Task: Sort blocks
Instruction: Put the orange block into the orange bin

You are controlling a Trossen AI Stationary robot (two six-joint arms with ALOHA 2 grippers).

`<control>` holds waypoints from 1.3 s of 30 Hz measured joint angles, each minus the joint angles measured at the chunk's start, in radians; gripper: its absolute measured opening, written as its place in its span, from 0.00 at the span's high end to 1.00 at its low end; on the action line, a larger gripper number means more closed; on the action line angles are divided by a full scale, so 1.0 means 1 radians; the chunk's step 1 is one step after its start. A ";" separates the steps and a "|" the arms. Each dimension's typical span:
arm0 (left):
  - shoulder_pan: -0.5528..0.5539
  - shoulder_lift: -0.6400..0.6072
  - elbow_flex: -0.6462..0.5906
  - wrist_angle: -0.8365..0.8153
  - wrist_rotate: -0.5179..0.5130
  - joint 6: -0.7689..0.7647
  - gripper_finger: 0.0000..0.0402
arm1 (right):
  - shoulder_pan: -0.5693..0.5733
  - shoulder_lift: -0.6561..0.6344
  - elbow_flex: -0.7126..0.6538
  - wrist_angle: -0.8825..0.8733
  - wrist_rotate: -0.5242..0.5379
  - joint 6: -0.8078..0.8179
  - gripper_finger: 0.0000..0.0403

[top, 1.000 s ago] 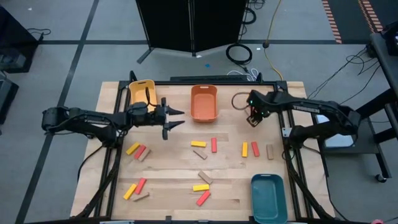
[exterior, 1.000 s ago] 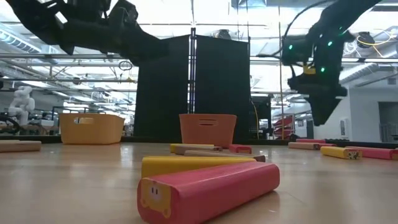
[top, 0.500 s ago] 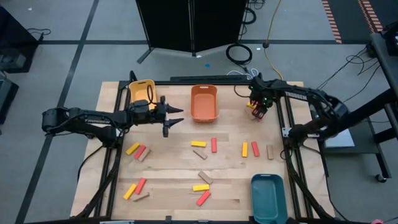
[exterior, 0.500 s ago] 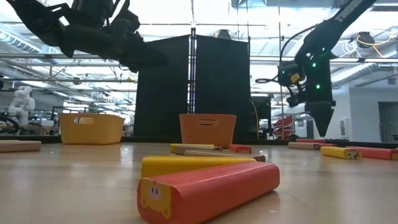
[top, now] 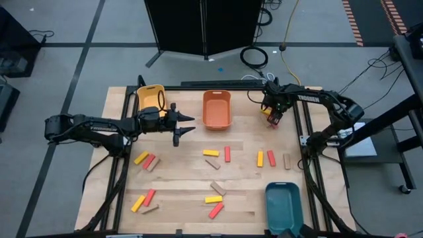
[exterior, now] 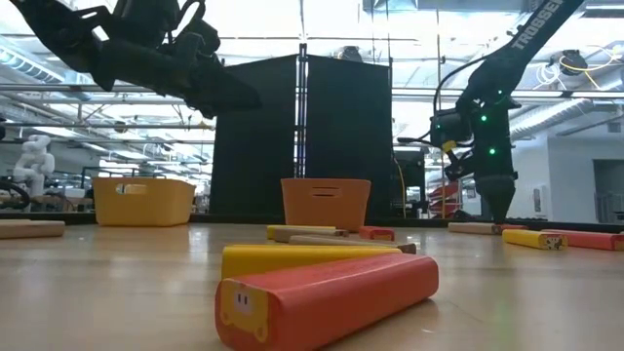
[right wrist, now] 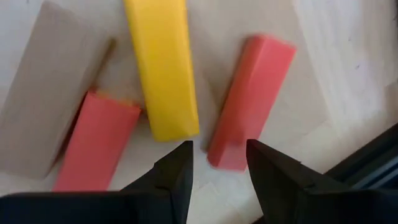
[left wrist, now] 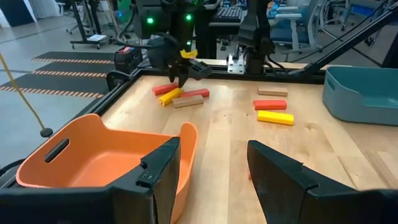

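Note:
Small red, yellow and tan blocks lie flat on the wooden table in groups of three, such as the yellow block and red block. Another cluster sits at the far right corner. My right gripper points down over that cluster, low to the table. In the right wrist view it is open. Its fingers stand either side of a red block's end, beside a yellow block, a second red block and a tan block. My left gripper hangs open above the table by the orange bin.
The yellow bin and the orange bin stand at the far edge. The teal bin is at the near right corner. Dark frame rails run along the table's sides. Bare wood lies between the block groups.
My right gripper has come down from well above the table, moving slightly toward the far edge. It now sits low over the block cluster at the far right corner. The right arm has swung toward the far edge with it.

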 joint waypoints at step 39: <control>0.000 0.000 0.000 -0.003 -0.003 -0.001 0.54 | -0.028 0.036 -0.001 -0.012 -0.010 0.240 0.80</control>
